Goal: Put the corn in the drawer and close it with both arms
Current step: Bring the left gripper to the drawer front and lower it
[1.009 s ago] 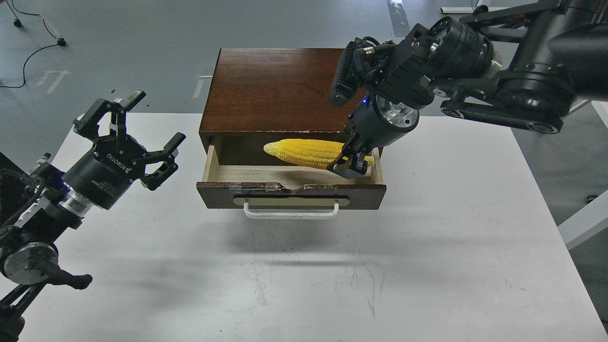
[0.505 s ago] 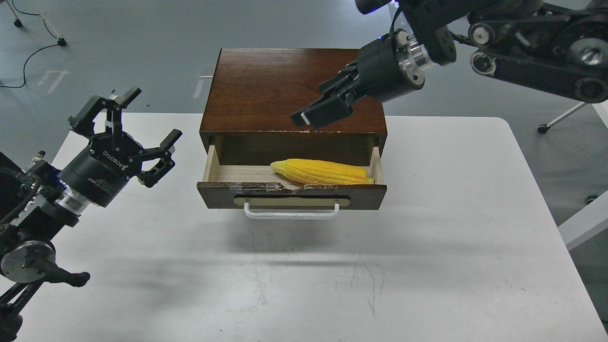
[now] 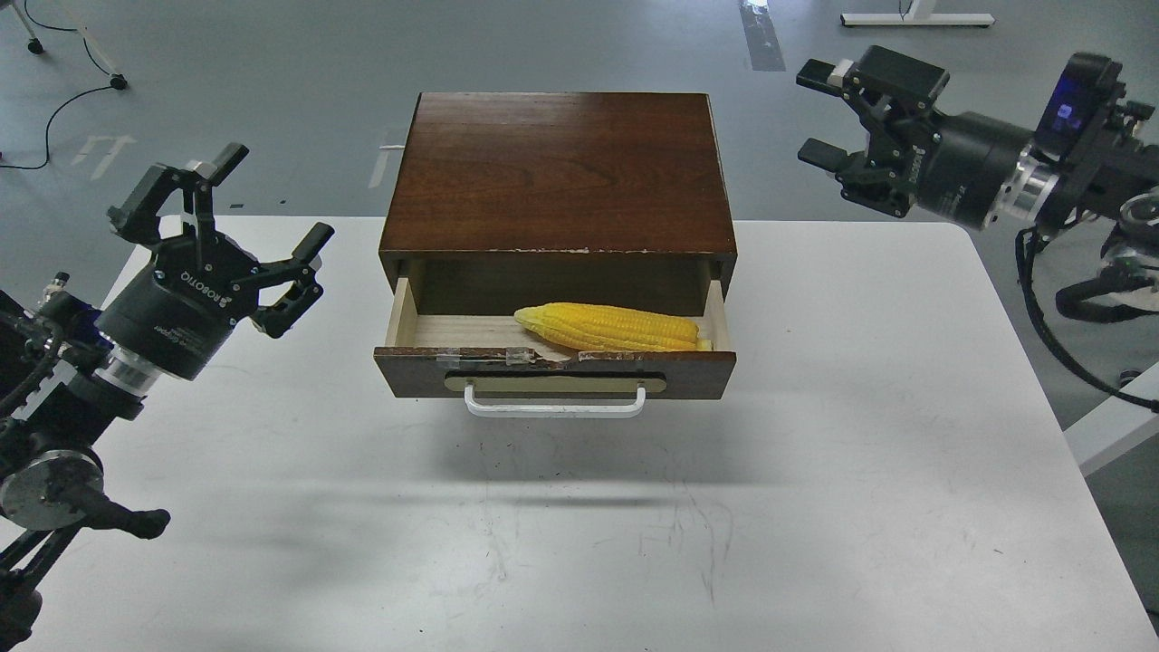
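The yellow corn (image 3: 612, 328) lies on its side inside the open drawer (image 3: 554, 371), toward its right half, tip pointing left. The drawer is pulled out of a dark brown wooden cabinet (image 3: 558, 172); its front has a white bar handle (image 3: 555, 408) on a beige plate. My left gripper (image 3: 243, 206) is open and empty, held above the table to the left of the drawer. My right gripper (image 3: 817, 113) is open and empty, raised to the right of the cabinet's back corner, well apart from the corn.
The cabinet stands at the back middle of a white table (image 3: 815, 471). Grey floor lies beyond, with a black cable (image 3: 54, 100) at the far left. A white frame part (image 3: 1114, 430) shows at the right edge.
My right gripper let go of the corn, which now lies in the drawer, then rose and swung away to the right. My left gripper drifted slightly left and up.
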You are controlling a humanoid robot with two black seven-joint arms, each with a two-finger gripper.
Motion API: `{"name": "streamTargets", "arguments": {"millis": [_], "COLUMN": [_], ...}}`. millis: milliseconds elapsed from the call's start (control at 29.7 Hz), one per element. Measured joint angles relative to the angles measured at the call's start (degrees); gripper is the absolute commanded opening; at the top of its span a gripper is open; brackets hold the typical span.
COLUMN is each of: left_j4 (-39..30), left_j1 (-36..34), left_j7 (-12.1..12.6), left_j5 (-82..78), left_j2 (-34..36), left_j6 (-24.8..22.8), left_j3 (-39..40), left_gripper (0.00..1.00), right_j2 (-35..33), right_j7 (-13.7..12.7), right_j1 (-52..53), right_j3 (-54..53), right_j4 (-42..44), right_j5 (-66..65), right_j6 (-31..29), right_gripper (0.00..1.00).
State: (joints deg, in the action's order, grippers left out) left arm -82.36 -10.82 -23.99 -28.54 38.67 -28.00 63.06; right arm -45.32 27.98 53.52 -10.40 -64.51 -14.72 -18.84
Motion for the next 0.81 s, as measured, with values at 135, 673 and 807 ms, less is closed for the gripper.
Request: {"name": "streamTargets", "arguments": {"millis": [135,673,807], "left_j4": [-0.78,-18.38,-18.52], "left_j1": [-4.52,-19.64,-19.47], "left_j7": [-2.45,-3.7,-3.98], "left_j5": [-9.51,-55.77,-68.14], "left_j2": [2.27,-9.0,-10.53], "left_j6": [0.0,-0.01,-0.02], "left_j3": [0.37,-9.86,-17.14], "left_gripper": [1.0,0.9,0.75], "right_j2": [0.89,2.86,2.87], "right_j7": [0.0,0.02,0.02], "right_j1": [-9.54,-14.75,-15.38], "right_j3": [-6.46,-8.05,-8.05], "right_j4": [1.26,3.36,3.35], "right_j5": [1.97,2.16,2.16], "right_j6": [1.82,2.23,2.23], "right_gripper": [0.99,0.99,0.99]}}
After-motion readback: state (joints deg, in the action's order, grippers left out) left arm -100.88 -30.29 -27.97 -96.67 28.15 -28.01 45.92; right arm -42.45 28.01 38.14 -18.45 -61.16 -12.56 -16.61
